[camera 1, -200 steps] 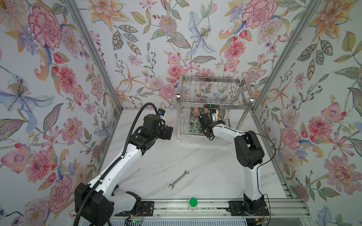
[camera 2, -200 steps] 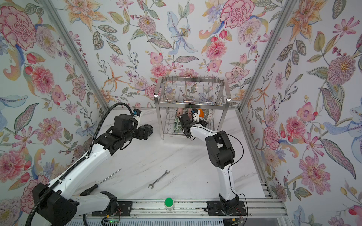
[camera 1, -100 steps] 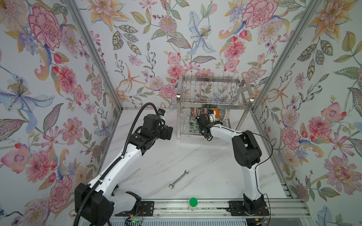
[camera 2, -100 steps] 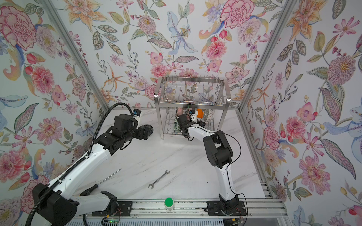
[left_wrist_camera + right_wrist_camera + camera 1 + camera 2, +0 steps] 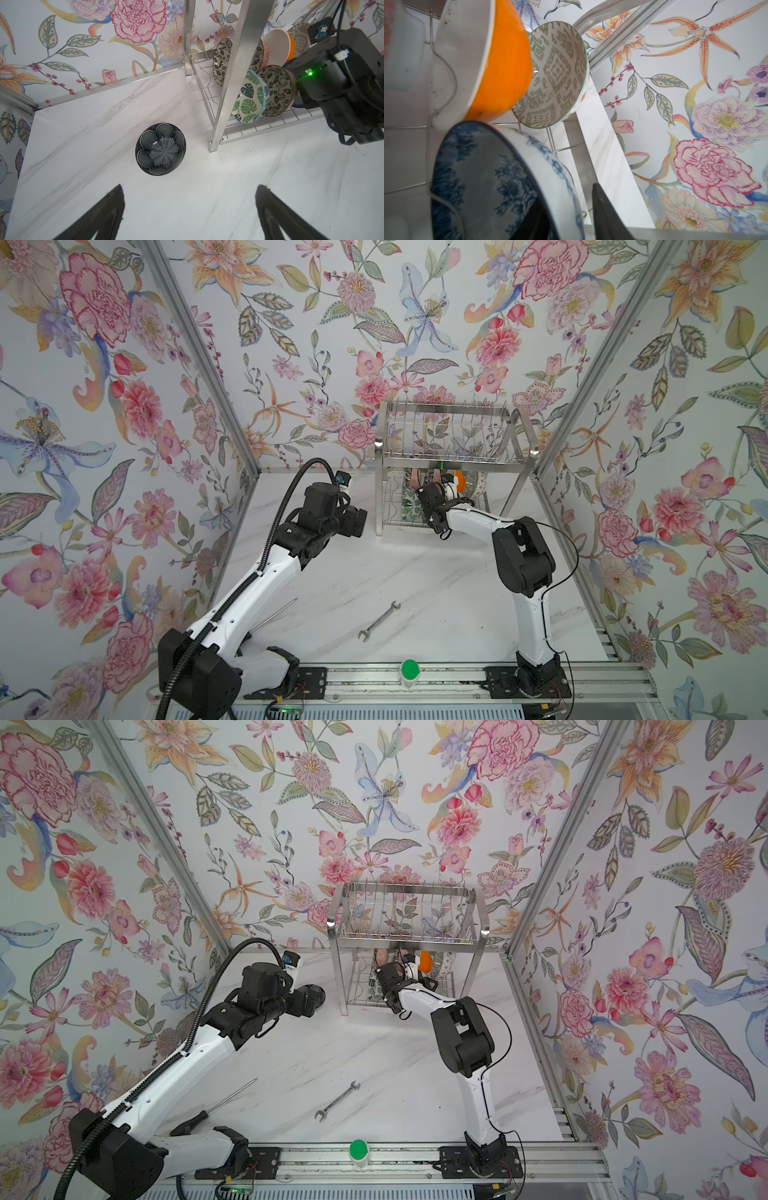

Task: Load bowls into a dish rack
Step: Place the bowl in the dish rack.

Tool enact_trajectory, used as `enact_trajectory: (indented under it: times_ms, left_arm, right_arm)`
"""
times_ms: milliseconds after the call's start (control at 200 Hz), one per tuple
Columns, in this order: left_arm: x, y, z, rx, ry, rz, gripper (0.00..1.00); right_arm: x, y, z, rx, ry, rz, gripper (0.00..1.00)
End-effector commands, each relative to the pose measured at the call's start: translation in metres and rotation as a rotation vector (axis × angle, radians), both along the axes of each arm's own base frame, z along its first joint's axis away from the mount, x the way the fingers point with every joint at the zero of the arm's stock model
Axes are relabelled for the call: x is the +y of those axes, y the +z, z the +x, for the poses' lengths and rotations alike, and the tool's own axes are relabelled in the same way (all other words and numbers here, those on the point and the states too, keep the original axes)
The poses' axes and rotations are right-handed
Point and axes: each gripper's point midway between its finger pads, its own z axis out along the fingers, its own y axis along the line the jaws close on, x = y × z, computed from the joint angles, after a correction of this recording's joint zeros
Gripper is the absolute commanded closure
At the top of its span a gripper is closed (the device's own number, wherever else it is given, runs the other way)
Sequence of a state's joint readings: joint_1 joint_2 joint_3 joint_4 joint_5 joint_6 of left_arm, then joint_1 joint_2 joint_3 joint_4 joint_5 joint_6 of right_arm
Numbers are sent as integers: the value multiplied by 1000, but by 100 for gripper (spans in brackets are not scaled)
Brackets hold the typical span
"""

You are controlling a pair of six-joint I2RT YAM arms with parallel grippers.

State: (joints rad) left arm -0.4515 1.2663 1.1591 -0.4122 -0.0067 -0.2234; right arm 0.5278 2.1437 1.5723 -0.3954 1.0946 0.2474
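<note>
The dish rack [image 5: 378, 497] stands at the back of the tabletop [image 5: 415, 572], right of the middle. On its lower tier, bowls [image 5: 249, 99] stand on edge in two rows, one behind the other, leaning together. A lone bowl [image 5: 160, 149] sits upright on the tabletop just left of the rack's front left leg. The left claw [image 5: 190, 186] hangs over the tabletop left of the rack, with the lone bowl just ahead of its tips and apart from them. The right claw [image 5: 569, 218] reaches into the lower tier from the front, with the wall of the rightmost front bowl [image 5: 488, 182] between its fingers [image 5: 608, 218]. A wrench [image 5: 379, 621] lies near the front middle. A screwdriver [image 5: 216, 1104] lies front left, beside the left arm [image 5: 174, 1073].
</note>
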Motion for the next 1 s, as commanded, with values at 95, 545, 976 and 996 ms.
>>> enact_trajectory:
  times_ms: [95,545,976,996]
  left_arm:
    - [0,2,4,-3,-8,-3,1]
    - [1,1,6,-5,-2,-4,1]
    - [44,-30,27,52,226,-12,0]
    - [48,-34,28,60,247,-13,0]
  right_arm:
    - [8,13,-7,14,101,202,60]
    - [23,42,-20,-37,230,348,20]
    - [38,75,-76,-85,477,479,1]
    - [40,78,-80,-87,503,493,1]
